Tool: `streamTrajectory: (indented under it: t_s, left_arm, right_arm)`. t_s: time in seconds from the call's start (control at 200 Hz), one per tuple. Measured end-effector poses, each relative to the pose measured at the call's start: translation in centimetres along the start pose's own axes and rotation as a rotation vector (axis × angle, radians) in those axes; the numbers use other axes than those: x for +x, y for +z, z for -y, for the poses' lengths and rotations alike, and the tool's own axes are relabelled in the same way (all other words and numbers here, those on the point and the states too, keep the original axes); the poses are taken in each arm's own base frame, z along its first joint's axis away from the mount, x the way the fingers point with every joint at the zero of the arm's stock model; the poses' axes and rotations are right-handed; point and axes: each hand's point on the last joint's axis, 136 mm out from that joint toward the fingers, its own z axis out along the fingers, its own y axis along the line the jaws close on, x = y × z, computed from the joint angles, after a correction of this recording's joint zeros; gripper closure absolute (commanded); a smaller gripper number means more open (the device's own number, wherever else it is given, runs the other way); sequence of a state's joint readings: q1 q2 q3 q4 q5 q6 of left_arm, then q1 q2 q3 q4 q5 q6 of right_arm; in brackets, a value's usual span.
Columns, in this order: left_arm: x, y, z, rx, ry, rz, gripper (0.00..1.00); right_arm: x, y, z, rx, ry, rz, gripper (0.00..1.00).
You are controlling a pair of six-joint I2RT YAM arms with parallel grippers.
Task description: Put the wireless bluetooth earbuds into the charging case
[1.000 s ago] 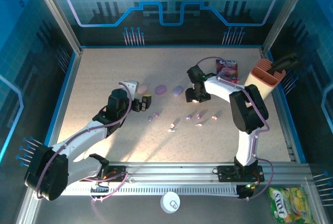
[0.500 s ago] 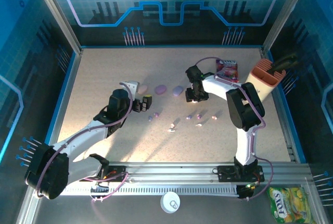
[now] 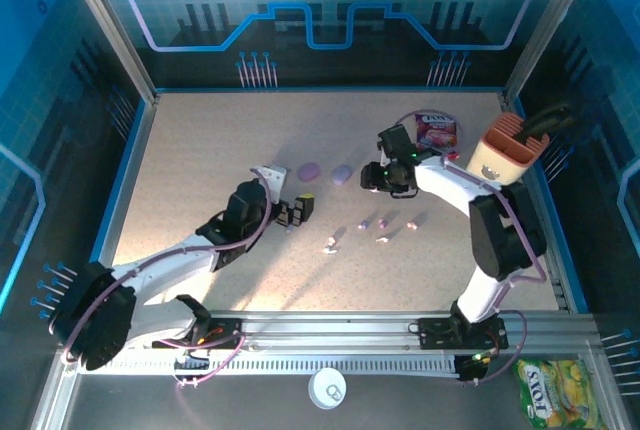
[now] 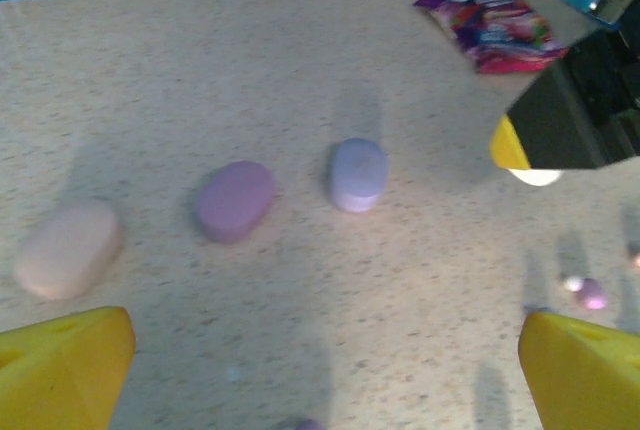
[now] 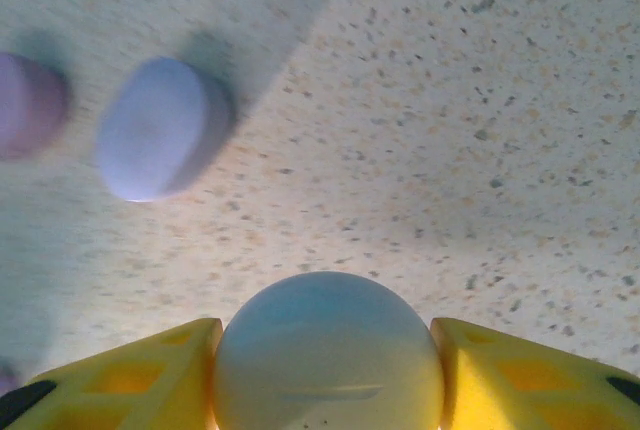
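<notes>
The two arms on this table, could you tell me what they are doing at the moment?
The right gripper is closed on a pale round charging case. The left gripper hovers open above the table, facing the pink case, purple case and lavender case lying in a row. The tiny earbuds lie loose on the table, none picked up yet.
</notes>
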State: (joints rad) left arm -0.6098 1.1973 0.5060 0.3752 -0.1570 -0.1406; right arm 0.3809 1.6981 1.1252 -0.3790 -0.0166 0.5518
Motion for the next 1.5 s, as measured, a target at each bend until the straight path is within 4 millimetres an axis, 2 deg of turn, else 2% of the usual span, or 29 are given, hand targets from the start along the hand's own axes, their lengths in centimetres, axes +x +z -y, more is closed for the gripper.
streamTrajectory:
  t_s: [0.235, 0.295, 0.38, 0.48, 0.555, 0.65, 0.76, 0.81, 1.035, 1.161, 1.291, 1.501]
  left_arm:
    - [0.5, 2.0, 5.7, 0.177, -0.019, 0.049, 0.02]
    - [0.8, 2.6, 6.7, 0.218, -0.037, 0.054, 0.08]
    - [0.8, 3.5, 7.7, 0.265, -0.06, 0.076, 0.14]
    - [0.5, 4.6, 8.5, 0.308, -0.081, 0.118, 0.27]
    - [0.1, 5.2, 9.1, 0.34, -0.088, 0.151, 0.31]
    - [-0.8, 5.7, 9.9, 0.378, -0.092, 0.195, 0.39]
    - [-2.4, 6.0, 10.9, 0.43, -0.107, 0.254, 0.42]
    - [-3.1, 6.1, 11.3, 0.451, -0.109, 0.289, 0.43]
    - [-3.6, 6.8, 11.9, 0.489, -0.138, 0.327, 0.43]
    - [-4.7, 7.2, 12.2, 0.5, -0.161, 0.352, 0.45]
    - [-5.6, 7.7, 12.3, 0.5, -0.188, 0.377, 0.5]
    - [-5.5, 8.7, 12.1, 0.485, -0.231, 0.372, 0.61]
  right_arm:
    - [0.2, -2.9, -2.2, -0.205, 0.134, 0.047, 0.49]
    - [0.2, -3.4, -2.9, -0.252, 0.158, 0.053, 0.49]
    - [0.1, -4.1, -3.8, -0.308, 0.185, 0.059, 0.49]
    - [-0.3, -5.1, -4.8, -0.364, 0.205, 0.071, 0.49]
    - [-0.7, -6.0, -5.4, -0.396, 0.207, 0.086, 0.49]
    - [-0.9, -6.9, -5.9, -0.423, 0.207, 0.095, 0.49]
    - [-1.0, -7.6, -6.3, -0.446, 0.205, 0.103, 0.49]
    - [-1.0, -7.8, -6.5, -0.457, 0.205, 0.102, 0.49]
    - [-1.1, -8.4, -6.9, -0.477, 0.21, 0.103, 0.49]
    - [-1.0, -8.6, -7.1, -0.496, 0.213, 0.098, 0.49]
    - [-1.1, -8.9, -7.4, -0.511, 0.21, 0.104, 0.49]
    - [-1.1, -9.6, -7.8, -0.532, 0.204, 0.109, 0.49]
